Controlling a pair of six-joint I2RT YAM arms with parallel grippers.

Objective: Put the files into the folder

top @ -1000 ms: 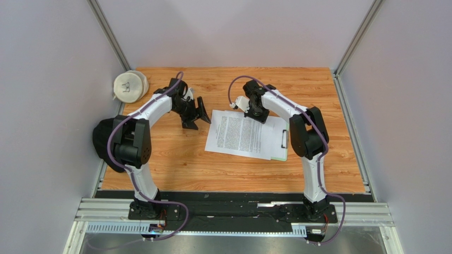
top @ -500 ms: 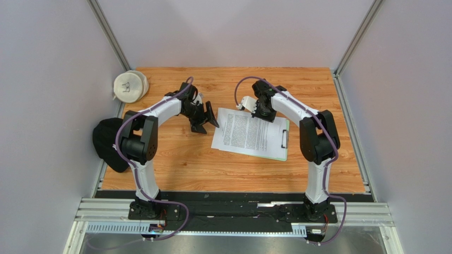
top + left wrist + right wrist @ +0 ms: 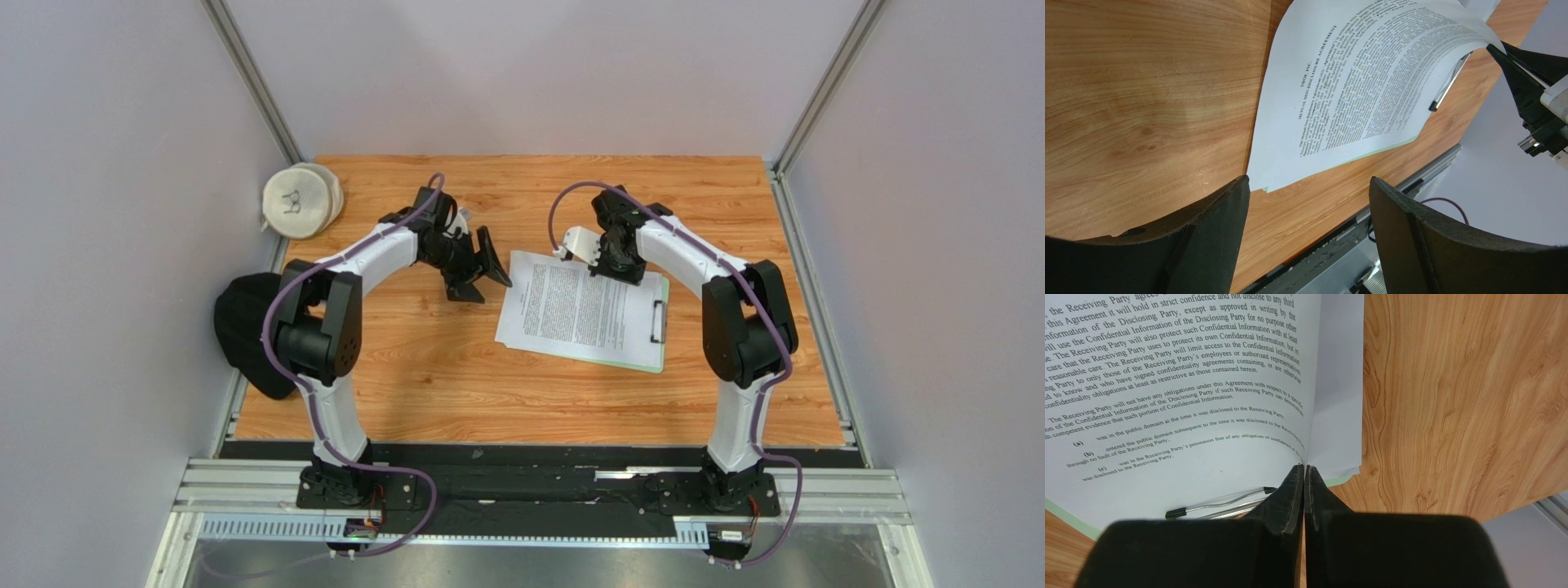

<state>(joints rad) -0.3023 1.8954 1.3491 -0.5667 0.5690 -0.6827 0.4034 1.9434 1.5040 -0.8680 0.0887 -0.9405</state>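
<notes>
Files (image 3: 570, 306) lie on the green folder (image 3: 660, 353) at centre-right, far edge pinched by the right gripper (image 3: 1304, 471), left gripper (image 3: 1306, 190) agape alongside; thin sheets may slip the pinch or crease.

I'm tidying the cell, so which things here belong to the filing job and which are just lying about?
For the job: files, folder, right gripper pinching the files, left gripper open nearby.
Lying about: white roll in the far left corner, black bundle beside the table.

Matt paper files (image 3: 570, 306), wood-grain table (image 3: 405, 368)
</notes>
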